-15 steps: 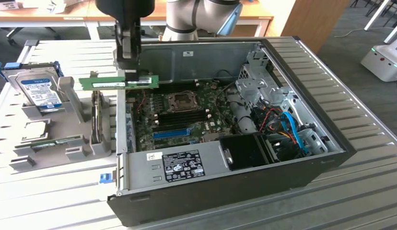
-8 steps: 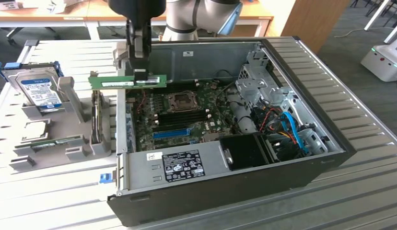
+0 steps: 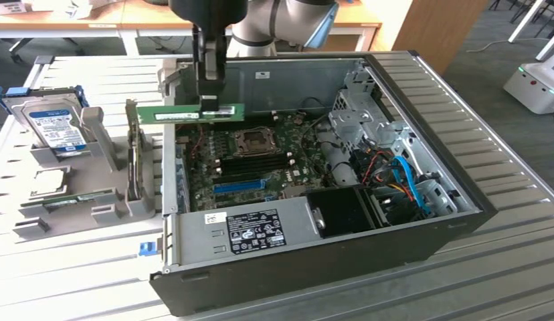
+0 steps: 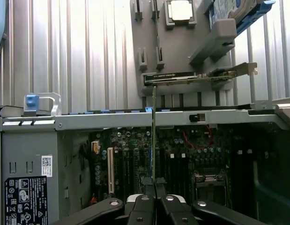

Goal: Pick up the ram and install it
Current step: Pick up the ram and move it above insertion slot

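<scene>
One ram (image 3: 189,114) is hanging in the air, pinched by its top edge in the pincer (image 3: 210,100), whose fingers are closing narrowly on the thin board. It is sitting level and lengthwise over the open case (image 3: 455,167), high across the rim on the tray's side with one end reaching out past it, touching nothing below it. In the wrist view the ram (image 4: 153,136) is showing edge-on as a thin line running out from the pincer (image 4: 154,199), with the dark slots (image 4: 170,161) lying below and close beside that line. Off to the exterior view's left, the tray (image 3: 81,200) is resting on the surface (image 3: 509,281) with the drive (image 3: 52,127) standing in it. To my eye the pick-up is done and the carry to the slots (image 3: 255,164) is the step in hand, with the ram not yet seated. Seating it is going to call for matching the ram's lower edge squarely to one slot, keeping it upright, and pressing straight down, since a tilted entry could be jamming it.
</scene>
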### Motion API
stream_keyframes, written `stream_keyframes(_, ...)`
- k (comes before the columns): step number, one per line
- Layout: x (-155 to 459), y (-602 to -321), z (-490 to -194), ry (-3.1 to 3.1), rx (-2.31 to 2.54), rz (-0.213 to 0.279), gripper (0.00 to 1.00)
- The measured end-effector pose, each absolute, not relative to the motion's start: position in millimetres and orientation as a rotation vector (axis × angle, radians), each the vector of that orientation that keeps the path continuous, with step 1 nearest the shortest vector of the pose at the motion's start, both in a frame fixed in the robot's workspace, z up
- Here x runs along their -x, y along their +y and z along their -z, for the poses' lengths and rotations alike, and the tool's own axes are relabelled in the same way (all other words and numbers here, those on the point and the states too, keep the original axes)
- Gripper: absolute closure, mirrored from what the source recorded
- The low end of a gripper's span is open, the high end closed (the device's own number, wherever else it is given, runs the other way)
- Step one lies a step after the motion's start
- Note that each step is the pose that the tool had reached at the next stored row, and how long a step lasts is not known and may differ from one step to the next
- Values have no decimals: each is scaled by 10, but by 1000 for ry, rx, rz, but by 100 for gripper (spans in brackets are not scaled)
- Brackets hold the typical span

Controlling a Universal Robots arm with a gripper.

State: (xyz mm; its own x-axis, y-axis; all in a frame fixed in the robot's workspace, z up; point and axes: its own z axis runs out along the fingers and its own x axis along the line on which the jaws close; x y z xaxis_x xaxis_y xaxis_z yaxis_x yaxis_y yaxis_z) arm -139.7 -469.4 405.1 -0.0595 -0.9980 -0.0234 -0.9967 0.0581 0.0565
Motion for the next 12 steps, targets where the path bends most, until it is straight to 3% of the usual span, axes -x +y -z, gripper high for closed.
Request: stream_keyframes(12, 1204, -4694, -4054, -2268, -2138, 91, 88)
